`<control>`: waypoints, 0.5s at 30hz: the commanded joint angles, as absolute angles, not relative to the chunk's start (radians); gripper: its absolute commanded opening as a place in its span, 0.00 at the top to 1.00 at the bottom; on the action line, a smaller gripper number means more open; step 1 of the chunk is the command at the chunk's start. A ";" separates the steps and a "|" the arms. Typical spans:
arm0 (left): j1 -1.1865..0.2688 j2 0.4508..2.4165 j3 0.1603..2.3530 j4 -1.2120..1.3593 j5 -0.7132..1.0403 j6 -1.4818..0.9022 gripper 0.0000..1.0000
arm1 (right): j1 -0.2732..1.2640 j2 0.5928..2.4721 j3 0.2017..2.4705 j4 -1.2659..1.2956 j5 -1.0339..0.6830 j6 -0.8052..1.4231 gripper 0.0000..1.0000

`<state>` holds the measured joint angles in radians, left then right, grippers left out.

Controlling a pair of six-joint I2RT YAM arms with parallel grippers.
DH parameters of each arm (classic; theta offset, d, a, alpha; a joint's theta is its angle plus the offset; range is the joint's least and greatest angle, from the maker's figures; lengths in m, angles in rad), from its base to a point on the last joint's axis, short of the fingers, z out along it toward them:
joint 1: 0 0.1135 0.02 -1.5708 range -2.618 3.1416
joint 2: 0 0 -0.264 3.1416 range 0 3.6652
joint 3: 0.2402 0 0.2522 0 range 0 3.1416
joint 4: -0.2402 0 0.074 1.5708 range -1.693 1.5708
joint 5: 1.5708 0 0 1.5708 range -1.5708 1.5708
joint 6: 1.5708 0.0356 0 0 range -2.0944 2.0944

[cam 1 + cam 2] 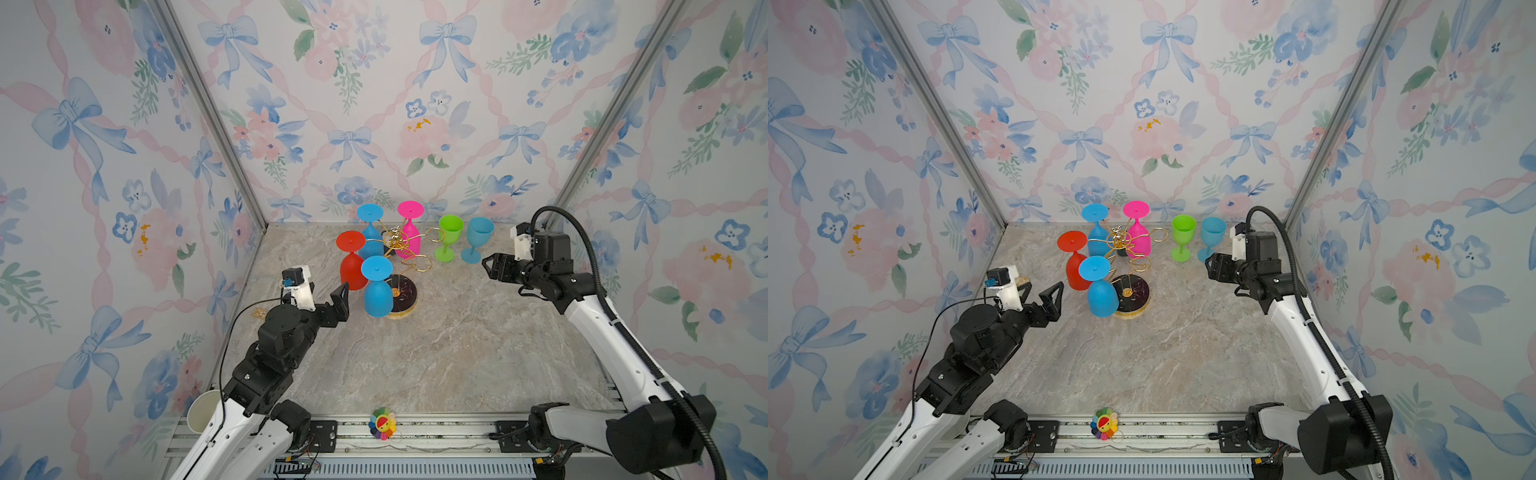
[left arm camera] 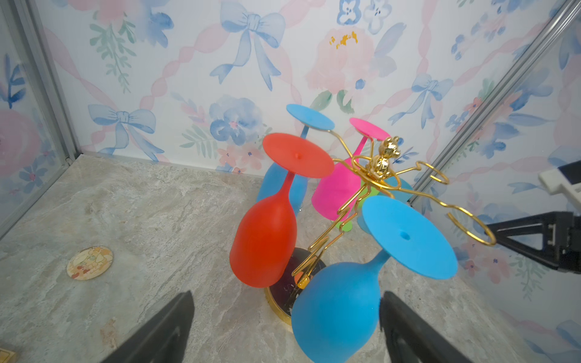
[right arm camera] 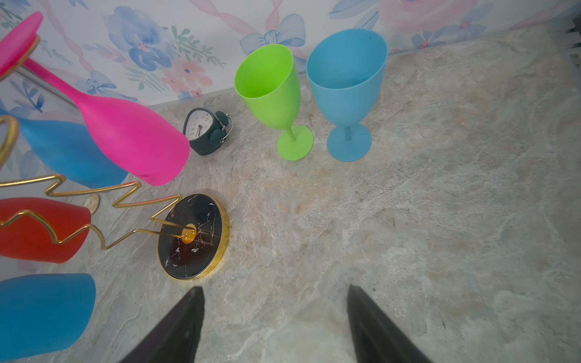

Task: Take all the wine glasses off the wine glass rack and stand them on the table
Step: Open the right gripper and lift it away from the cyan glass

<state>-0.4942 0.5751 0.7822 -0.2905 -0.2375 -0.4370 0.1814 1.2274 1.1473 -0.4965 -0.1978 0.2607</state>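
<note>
The gold wire wine glass rack (image 1: 402,296) (image 1: 1133,293) (image 3: 192,236) stands on its black round base near the back. Red (image 1: 352,266), pink (image 1: 409,235) and two blue wine glasses (image 1: 377,291) (image 1: 370,232) hang from it upside down. My left gripper (image 1: 328,297) (image 2: 286,294) is open, just left of the front blue glass (image 2: 338,311) and touching nothing. The glass's bowl shows between its fingers in the left wrist view. My right gripper (image 1: 490,266) (image 3: 275,289) hovers open and empty, right of the rack.
A green glass (image 1: 449,237) and a blue glass (image 1: 478,239) stand upright at the back right, close to the right gripper. A small alarm clock (image 3: 206,132) sits behind the rack. A round coaster (image 2: 89,262) lies by the left wall and a flower toy (image 1: 382,423) on the front rail.
</note>
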 commanded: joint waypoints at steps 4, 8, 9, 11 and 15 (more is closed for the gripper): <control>-0.487 0.594 0.912 -0.371 -0.093 -0.532 0.04 | 0.231 1.123 1.032 -0.493 -0.203 0.226 0.26; -0.485 0.674 0.981 -0.372 0.025 -0.574 0.05 | 0.261 1.052 0.963 -0.488 -0.203 0.237 0.26; -0.485 0.695 0.998 -0.373 0.058 -0.581 0.06 | 0.266 1.032 0.950 -0.486 -0.205 0.243 0.26; -0.483 0.731 1.021 -0.370 0.110 -0.601 0.06 | 0.277 0.997 0.925 -0.480 -0.207 0.251 0.26; -0.475 0.781 1.042 -0.371 0.135 -0.631 0.07 | 0.284 0.940 0.896 -0.495 -0.205 0.263 0.26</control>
